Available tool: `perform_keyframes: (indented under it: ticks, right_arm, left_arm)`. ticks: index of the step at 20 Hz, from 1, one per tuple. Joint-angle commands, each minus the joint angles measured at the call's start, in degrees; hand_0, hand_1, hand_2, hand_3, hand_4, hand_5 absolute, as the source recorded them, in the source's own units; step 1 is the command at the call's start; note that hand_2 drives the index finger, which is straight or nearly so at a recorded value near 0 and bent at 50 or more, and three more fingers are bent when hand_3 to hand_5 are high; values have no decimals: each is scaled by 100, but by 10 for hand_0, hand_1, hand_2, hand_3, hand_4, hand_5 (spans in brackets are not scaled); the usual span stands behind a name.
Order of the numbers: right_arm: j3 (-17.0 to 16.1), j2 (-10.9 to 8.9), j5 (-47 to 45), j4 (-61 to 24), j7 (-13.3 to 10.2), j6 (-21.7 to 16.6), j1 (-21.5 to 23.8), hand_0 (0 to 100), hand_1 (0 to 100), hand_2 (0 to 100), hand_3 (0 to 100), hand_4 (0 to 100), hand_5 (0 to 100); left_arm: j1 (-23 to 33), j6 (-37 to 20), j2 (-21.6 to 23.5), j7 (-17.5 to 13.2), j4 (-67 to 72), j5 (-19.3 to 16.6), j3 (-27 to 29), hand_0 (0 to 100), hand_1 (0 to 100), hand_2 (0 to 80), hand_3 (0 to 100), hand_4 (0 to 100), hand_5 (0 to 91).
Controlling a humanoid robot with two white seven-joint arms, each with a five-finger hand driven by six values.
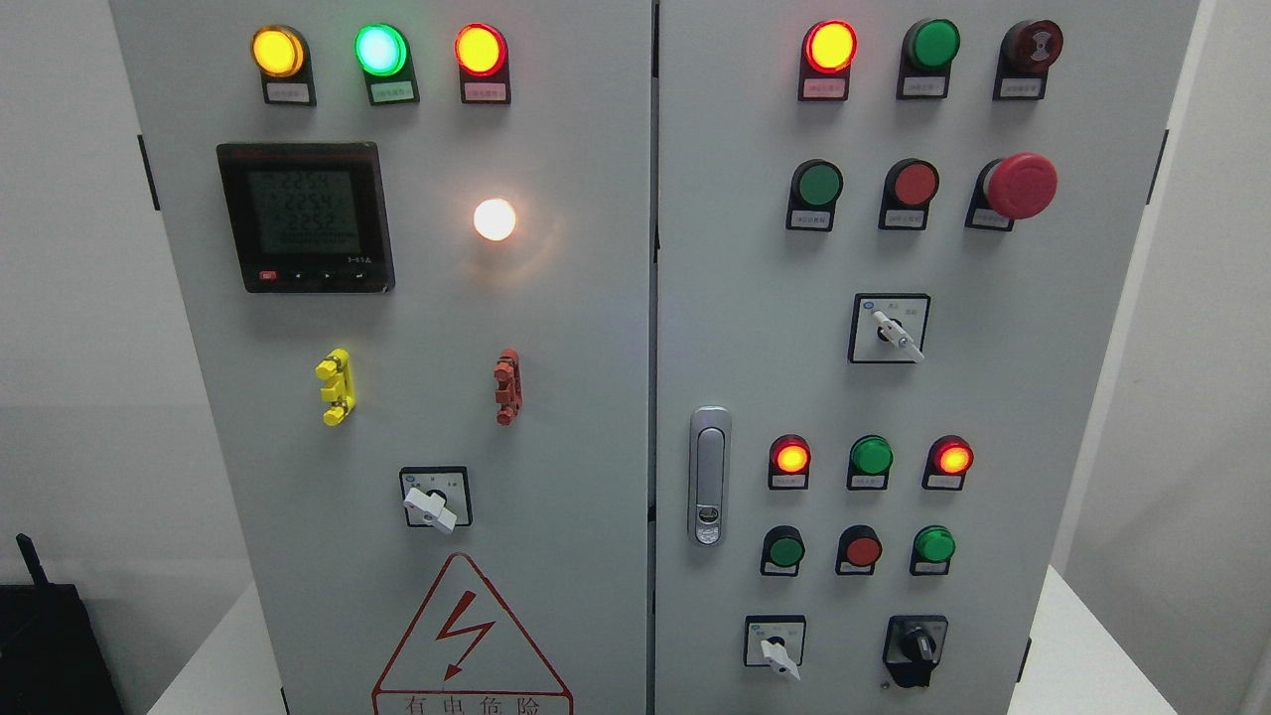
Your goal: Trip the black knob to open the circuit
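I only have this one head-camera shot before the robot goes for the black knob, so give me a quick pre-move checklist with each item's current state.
1. Black knob in view, lower right of the right door: ok.
2. Path to the knob free of obstructions: ok, nothing in front of it.
3. Neighbours told apart: ok, the white-handled selector sits to its left, clearly separate.
4. Robot hands visible and ready: not ok, neither arm shows in the head view.
5. Knob's present position against its markings: cannot tell, markings too small to read.
6. Panel live: ok, indicator lamps such as the red one are lit.

Black knob (pixel 916 647) glossy plastic; cabinet (pixel 556 397) matt painted metal.
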Motion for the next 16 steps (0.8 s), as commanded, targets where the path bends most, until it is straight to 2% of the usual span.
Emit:
perform_keyframes:
  ticks: [1,9,16]
  right_arm:
    - [-57,-17,-20,-243,51,28,-120,0,70,0,1000,1000,998]
    - [-48,-17,-47,-481,95,344,-322,0,68,4,1000,1000,999]
    - [-30,-8,-56,-463,157,397,-472,0,67,7,1000,1000,999]
  left_arm:
    - [-14,-11,-9,1,-1,14,7,120,389,0,0,0,0]
    - [-14,-2,-9,1,-1,14,7,120,389,0,0,0,0]
    - [-23,-11,-9,1,-1,14,7,120,389,0,0,0,0]
